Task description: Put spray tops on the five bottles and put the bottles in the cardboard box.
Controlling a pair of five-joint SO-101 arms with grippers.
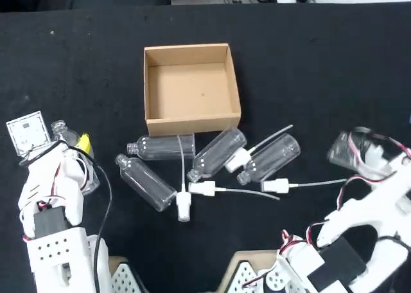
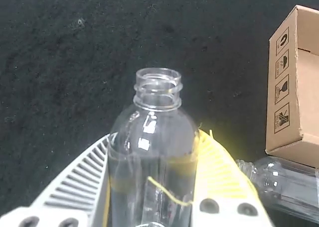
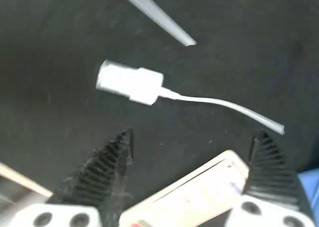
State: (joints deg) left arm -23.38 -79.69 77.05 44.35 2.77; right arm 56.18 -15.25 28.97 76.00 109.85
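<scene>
L gripper [image 2: 157, 137]: jaws clamped on the held bottle [image 2: 157, 95], white jaw one side, yellow the other. Bottle neck is open, no top on it, pointing away from wrist. Just past it in left wrist view: a corner of the cardboard box [image 2: 294, 87] and a 2nd bottle [image 2: 284, 184] lying on its side.

R gripper [image 3: 193, 136]: jaws spread wide over bare black cloth. A spray top [image 3: 130, 81] lies ahead of the tips, tube trailing off sideways.

High view: L arm at near-left corner, forearm stretched toward far side, gripper well left of box. R arm at near-right, elbow bent, gripper right of the loose bottles.

Room: box sits mid-table [image 1: 321, 62], open side up. Wide open cloth on both flanks and on to far edge. Tight spot is in front of box's near wall. There a long-side bottle [image 1: 160, 146] lies just beside the wall, w/ three more lying around it. Tops w/ tubes lie among and between them.
</scene>
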